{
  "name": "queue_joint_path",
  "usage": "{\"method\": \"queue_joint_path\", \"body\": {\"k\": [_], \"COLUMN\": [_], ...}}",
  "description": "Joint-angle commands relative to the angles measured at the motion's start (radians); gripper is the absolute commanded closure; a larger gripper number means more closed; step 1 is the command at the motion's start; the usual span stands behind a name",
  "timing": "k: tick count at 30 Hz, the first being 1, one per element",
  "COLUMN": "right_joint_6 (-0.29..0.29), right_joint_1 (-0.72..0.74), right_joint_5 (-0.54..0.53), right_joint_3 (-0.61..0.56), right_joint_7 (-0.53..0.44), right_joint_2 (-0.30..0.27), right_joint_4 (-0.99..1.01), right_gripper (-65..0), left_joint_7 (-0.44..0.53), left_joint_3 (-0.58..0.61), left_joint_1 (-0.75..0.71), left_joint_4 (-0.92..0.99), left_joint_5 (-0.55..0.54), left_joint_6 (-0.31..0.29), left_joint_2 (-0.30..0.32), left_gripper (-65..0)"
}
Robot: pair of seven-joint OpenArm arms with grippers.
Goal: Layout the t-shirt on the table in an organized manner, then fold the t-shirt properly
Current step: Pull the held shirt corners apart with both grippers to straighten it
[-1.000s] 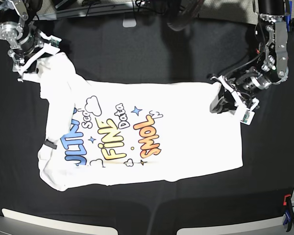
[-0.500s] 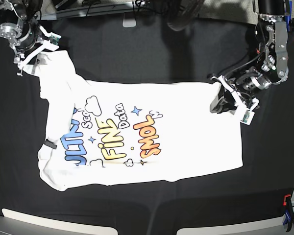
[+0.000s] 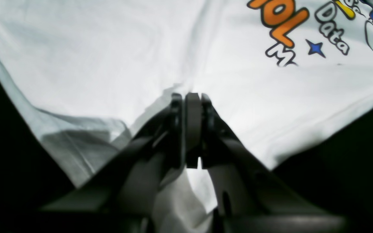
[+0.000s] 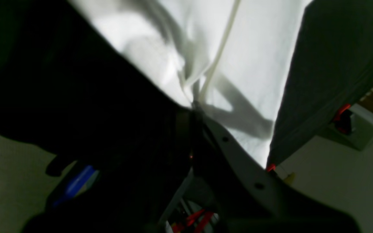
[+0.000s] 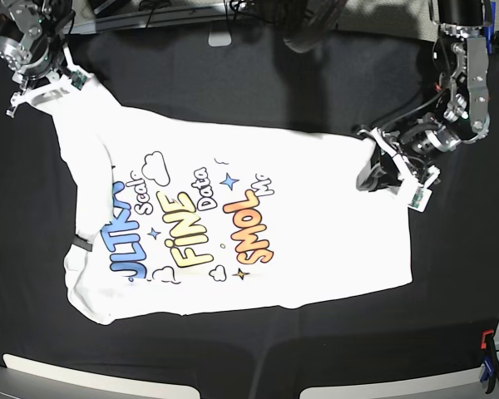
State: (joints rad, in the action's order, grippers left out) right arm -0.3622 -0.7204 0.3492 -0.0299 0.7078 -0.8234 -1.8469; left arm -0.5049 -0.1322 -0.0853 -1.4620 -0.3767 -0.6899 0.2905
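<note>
Black tabletop (image 5: 258, 83) carries the t-shirt (image 5: 316, 224), print side up, spread wide. My left tool (image 3: 189, 97) is clamped on its right-hand edge; my right tool (image 4: 194, 106) pinches the far-left corner. Right tool's fingertips lost in shadow, cloth bunched there.

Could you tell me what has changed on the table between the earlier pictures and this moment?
The right gripper, shut on the t-shirt, has pulled its corner further toward the far left corner of the table in the base view. This stretched that side of the cloth and tilted the print. The left gripper stayed where it was, still clamped on the opposite edge; the near hem has barely shifted.
</note>
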Motion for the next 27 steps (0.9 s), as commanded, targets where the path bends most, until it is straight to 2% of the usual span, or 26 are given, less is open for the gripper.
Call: {"method": "queue_joint_path", "body": {"k": [1, 4, 9, 16, 20, 24, 27], "right_joint_6": [0.005, 0.019, 0.045, 0.050, 0.057, 0.060, 0.086], "right_joint_1": [-0.024, -0.087, -0.182, -0.289, -0.327, -0.340, -0.340], "right_joint_5": [0.013, 0.013, 0.013, 0.013, 0.014, 0.017, 0.017], "right_joint_3": [0.010, 0.010, 0.010, 0.010, 0.010, 0.010, 0.010], "right_joint_7": [0.008, 0.008, 0.034, 0.082, 0.106, 0.117, 0.117], "right_joint_2": [-0.016, -0.016, -0.016, -0.016, -0.016, -0.016, -0.016], "right_joint_4": [-0.027, -0.072, -0.140, -0.208, -0.210, -0.210, -0.211], "right_gripper": [0.0, 0.0, 0.0, 0.0, 0.0, 0.0, 0.0], "left_joint_7": [0.003, -0.086, -0.267, -0.484, -0.617, -0.800, -0.875], "left_joint_3": [-0.004, -0.004, -0.004, -0.004, -0.004, -0.004, -0.004], "left_joint_1": [0.013, 0.013, 0.013, 0.013, 0.013, 0.004, -0.023], "left_joint_4": [-0.020, -0.020, -0.020, -0.020, -0.020, -0.020, -0.020], "left_joint_5": [-0.020, -0.064, -0.247, -0.475, -0.645, -0.846, -0.940], "left_joint_6": [-0.008, -0.008, -0.008, -0.008, -0.008, -0.008, -0.008], "left_joint_2": [0.007, 0.012, 0.052, 0.167, 0.224, 0.243, 0.242], "left_gripper": [0.0, 0.0, 0.0, 0.0, 0.0, 0.0, 0.0]}}
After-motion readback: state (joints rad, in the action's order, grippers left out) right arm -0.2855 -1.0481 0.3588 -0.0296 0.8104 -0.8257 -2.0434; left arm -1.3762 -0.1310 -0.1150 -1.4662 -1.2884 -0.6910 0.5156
